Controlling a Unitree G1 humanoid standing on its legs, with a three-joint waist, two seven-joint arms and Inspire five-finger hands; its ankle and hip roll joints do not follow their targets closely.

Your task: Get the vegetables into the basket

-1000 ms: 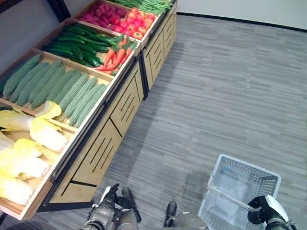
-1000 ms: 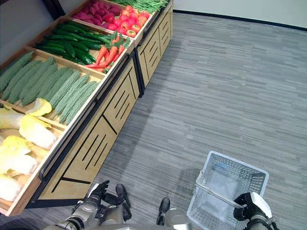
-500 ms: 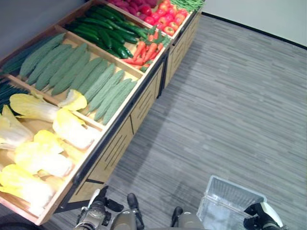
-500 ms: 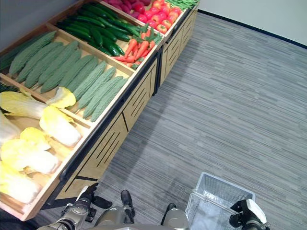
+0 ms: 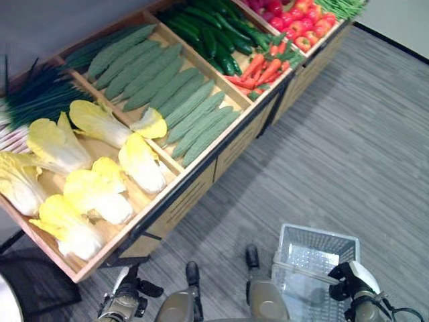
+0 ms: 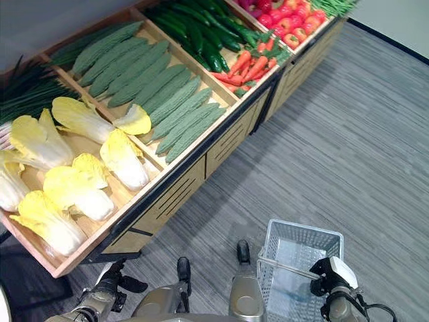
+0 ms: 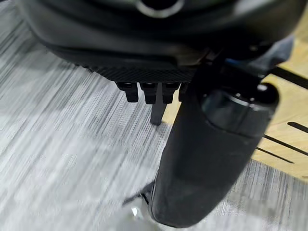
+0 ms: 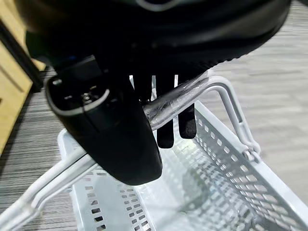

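A white plastic basket (image 5: 314, 249) hangs low at the right, over the grey floor. My right hand (image 5: 353, 282) is shut on its handle (image 8: 179, 97), fingers curled over the bar and the thumb (image 8: 113, 140) under it. The basket (image 8: 231, 185) shows a bare mesh bottom. My left hand (image 5: 127, 300) hangs open and holds nothing at the lower left, close to the stand's front; its thumb (image 7: 207, 159) shows in the left wrist view. On the sloped wooden stand (image 5: 201, 176) lie yellow napa cabbages (image 5: 100, 191), ridged green gourds (image 5: 175, 95), cucumbers (image 5: 209, 35) and carrots (image 5: 260, 70).
Tomatoes (image 5: 306, 25) and green beans (image 5: 342, 7) fill the stand's far bins, and green onions (image 5: 37, 97) lie at its left back. The stand's lower front edge juts out near my left side. Open grey floor (image 5: 348, 154) stretches to the right.
The whole picture has shifted, so the camera has moved: the cabbages now sit a little further in at the left. The basket stays in my right hand and the left hand stays low.
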